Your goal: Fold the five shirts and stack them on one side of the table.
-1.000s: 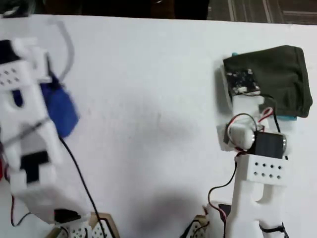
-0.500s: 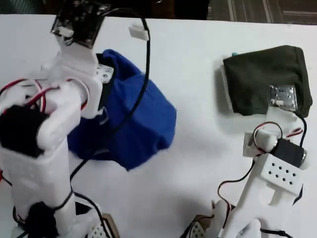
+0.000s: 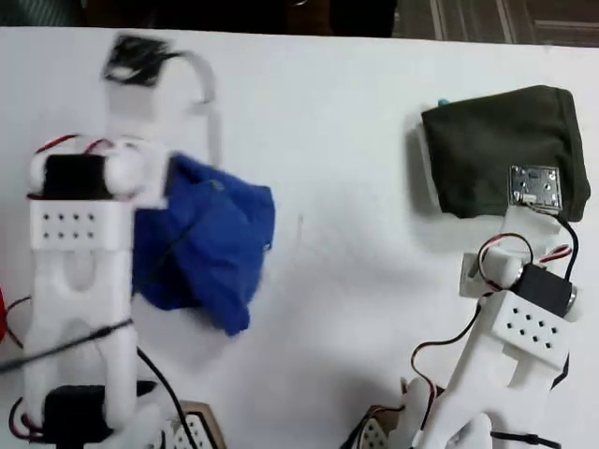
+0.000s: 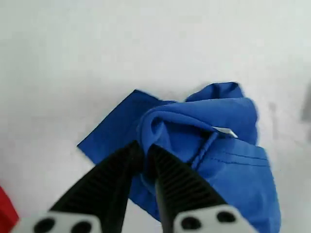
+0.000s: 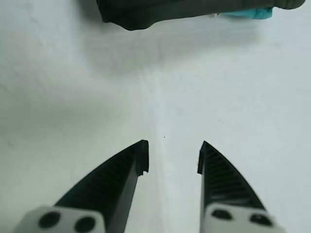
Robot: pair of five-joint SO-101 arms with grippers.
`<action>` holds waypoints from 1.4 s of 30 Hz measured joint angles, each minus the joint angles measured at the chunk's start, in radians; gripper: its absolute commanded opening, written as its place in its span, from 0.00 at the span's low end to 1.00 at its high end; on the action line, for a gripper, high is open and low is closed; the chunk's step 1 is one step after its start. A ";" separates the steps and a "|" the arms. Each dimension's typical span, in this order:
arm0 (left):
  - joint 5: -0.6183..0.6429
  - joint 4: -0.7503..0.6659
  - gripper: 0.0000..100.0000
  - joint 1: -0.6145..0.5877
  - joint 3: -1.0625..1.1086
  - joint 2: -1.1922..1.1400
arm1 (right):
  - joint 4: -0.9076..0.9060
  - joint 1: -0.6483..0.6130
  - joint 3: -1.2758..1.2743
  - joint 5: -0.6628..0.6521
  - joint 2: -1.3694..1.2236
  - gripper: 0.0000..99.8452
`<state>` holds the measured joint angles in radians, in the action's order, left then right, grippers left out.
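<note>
Wide bare table (image 3: pixel 360 253) lies between the blue shirt (image 3: pixel 213 245) and the folded dark shirt (image 3: pixel 501 145).

The blue shirt (image 3: pixel 211 238) is unfolded, bunched into a crumpled heap on the left part of the table (image 3: pixel 356 281), one fold pinched between the closed tips of the left gripper (image 4: pixel 146 155). Well apart, at the right side, the dark green shirt (image 3: pixel 496 150) lies folded into a neat rectangle, with a teal shirt (image 5: pixel 248 14) showing as a thin edge beneath it
</note>
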<state>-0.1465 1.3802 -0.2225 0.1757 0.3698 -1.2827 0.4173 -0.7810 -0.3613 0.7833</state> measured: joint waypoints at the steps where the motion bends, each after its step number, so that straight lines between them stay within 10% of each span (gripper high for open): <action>1: -0.026 -0.044 0.03 -0.051 0.066 0.000 | 0.000 -0.012 0.000 0.000 0.000 0.17; 9: -0.256 -0.216 0.15 -0.245 0.489 0.000 | 0.000 -0.239 0.000 0.000 0.000 0.17; 17: -0.318 -0.160 0.23 -0.351 0.379 0.000 | 0.000 -0.342 -0.005 0.000 0.000 0.17; 31: -0.321 -0.173 0.23 0.143 0.347 0.000 | 0.000 -0.351 -0.008 0.000 0.000 0.17; 42: -0.322 -0.350 0.23 0.189 0.477 0.000 | 0.000 -0.351 -0.008 0.000 0.000 0.17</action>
<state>-0.4687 1.0303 -0.0338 0.6529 0.3698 -1.2827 0.0660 -0.7887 -0.3613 0.7833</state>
